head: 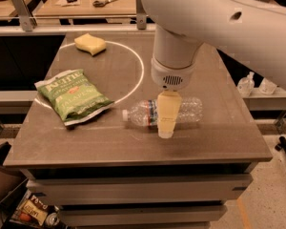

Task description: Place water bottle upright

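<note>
The water bottle [141,112] is a clear ribbed plastic bottle with a white cap. It lies on its side on the grey table [133,147], with the cap pointing left toward the chip bag. My gripper [165,129] hangs down from the white arm [174,61] and crosses in front of the bottle's middle. Its tip is still above the table. I cannot tell whether it touches the bottle.
A green chip bag [75,97] lies left of the bottle. A yellow sponge [90,44] sits at the back inside a white circle line [138,63]. Two small clear pump bottles [246,84] stand on a shelf to the right. The table's front edge is close below the gripper.
</note>
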Controlling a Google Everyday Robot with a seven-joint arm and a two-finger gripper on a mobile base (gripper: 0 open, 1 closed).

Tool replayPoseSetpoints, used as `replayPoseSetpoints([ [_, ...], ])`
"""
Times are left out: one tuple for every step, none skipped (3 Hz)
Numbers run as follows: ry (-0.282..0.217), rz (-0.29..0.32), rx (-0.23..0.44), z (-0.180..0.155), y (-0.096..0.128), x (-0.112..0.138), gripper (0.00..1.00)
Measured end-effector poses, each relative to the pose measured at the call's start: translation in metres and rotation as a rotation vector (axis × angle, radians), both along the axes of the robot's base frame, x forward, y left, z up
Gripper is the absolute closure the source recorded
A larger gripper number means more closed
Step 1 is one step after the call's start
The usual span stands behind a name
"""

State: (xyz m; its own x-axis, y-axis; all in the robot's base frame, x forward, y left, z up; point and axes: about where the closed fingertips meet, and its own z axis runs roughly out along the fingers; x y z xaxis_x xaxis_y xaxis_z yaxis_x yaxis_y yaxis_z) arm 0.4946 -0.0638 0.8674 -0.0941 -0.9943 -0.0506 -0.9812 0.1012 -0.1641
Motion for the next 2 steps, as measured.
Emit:
replayPoseSetpoints([
  [0.009, 0.013, 0.012, -0.0078, 0.0033, -0.0005, 0.17],
  [0.006, 0.013, 0.011, -0.0071, 0.0031, -0.0007, 0.41],
])
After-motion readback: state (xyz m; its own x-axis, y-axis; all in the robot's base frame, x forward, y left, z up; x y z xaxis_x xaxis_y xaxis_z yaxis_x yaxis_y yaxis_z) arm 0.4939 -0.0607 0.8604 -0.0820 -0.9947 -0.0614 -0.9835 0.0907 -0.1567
